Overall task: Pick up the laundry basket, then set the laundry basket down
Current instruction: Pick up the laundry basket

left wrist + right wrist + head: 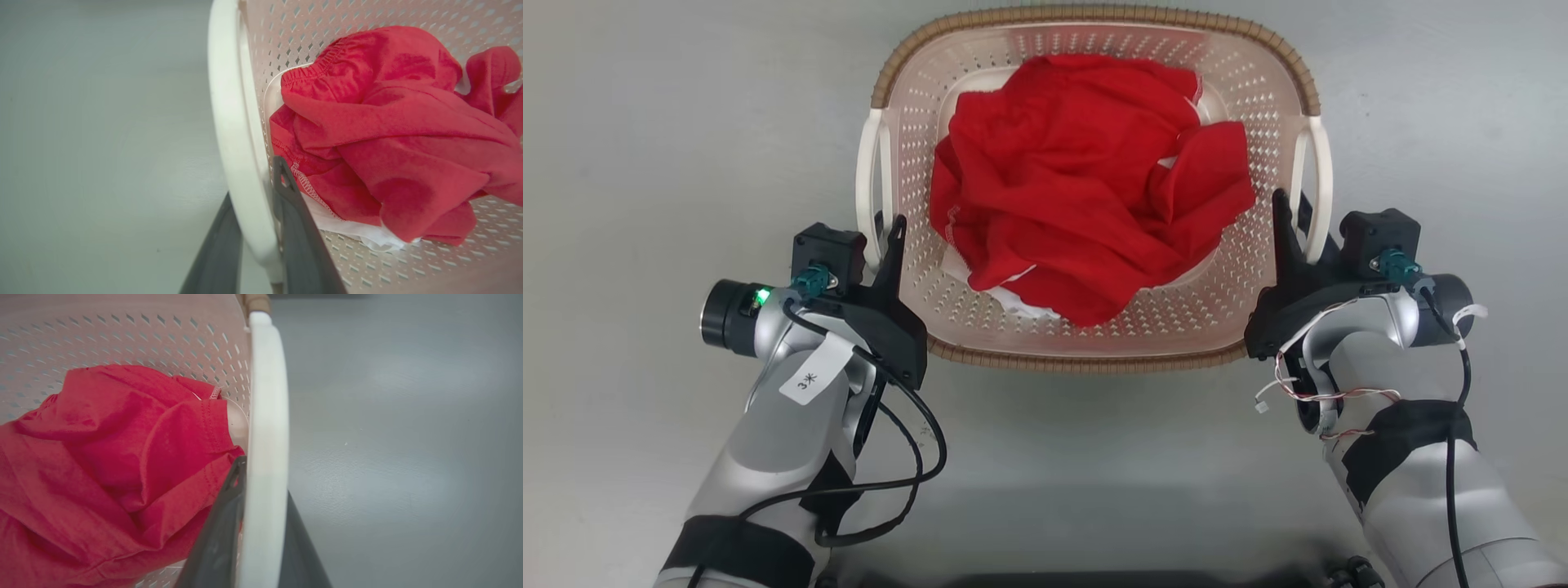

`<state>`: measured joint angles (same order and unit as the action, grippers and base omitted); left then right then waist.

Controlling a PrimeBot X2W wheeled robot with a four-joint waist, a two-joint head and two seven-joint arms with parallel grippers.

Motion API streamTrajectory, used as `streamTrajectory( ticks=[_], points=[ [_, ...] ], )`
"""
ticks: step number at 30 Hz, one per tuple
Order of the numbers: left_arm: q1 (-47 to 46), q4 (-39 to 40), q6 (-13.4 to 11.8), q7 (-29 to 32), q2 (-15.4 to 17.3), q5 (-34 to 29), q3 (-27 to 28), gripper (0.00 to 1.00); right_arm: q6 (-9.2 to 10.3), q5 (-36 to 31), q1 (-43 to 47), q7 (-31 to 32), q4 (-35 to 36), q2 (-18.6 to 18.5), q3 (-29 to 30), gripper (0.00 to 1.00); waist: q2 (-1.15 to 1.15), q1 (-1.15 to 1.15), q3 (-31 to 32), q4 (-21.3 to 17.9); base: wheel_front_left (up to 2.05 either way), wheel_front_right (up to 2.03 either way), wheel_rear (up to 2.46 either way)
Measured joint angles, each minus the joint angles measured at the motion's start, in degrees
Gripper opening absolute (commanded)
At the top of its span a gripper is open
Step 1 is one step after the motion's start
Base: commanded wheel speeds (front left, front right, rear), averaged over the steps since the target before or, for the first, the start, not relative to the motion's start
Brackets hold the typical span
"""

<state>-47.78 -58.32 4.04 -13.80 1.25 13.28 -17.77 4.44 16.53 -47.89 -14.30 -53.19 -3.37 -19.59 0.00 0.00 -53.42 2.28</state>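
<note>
The left gripper (pixel 886 233) (pixel 255 183), with two long dark fingers, is clamped on the white plastic left handle (pixel 870 180) (pixel 229 102) of the laundry basket (pixel 1094 16) (pixel 286 32) (pixel 122 330), a pale pink perforated plastic tub, rounded-rectangular, with a brown woven-look rim. One finger lies inside the handle against the basket wall, the other outside it. The right gripper (pixel 1292 216) (pixel 264 477) grips the white plastic right handle (pixel 1321 180) (pixel 267 396) likewise on the basket's opposite side. Both grips sit at the handle ends nearer the robot. A crumpled red fabric garment (pixel 1078 188) (pixel 400 134) (pixel 102 457) fills the basket's middle, over a white cloth (pixel 1029 306) (pixel 351 228). Beneath the basket is a plain grey floor (pixel 645 122); whether the two touch cannot be told.
</note>
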Motion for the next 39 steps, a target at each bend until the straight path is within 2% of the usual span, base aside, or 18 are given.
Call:
streamTrajectory(
  ticks=[12, 20, 39],
  points=[
    [0.6, -3.1, 0.0, -0.1, -0.2, 1.5, -1.0, 0.00, -0.18, 5.2, 0.5, 0.0, -2.4, 0.2, -3.5, 0.00, 0.00, 0.00, 4.7, 0.1, 0.00, 0.00, 0.00],
    [3.4, -5.6, 0.0, -0.2, -0.2, 3.7, -1.7, 0.00, -0.18, 9.7, 3.0, 0.2, -3.3, 0.2, -8.4, 0.00, 0.00, 0.00, 9.8, 0.2, 0.00, 0.00, 0.00],
    [13.7, -11.7, 1.0, 1.7, -0.3, 10.1, -3.2, 0.00, 0.69, 23.3, 13.2, 9.7, -3.3, 0.3, -20.0, 0.00, 0.00, -0.01, 25.2, -0.4, 0.00, 0.00, 0.00]
  ],
)
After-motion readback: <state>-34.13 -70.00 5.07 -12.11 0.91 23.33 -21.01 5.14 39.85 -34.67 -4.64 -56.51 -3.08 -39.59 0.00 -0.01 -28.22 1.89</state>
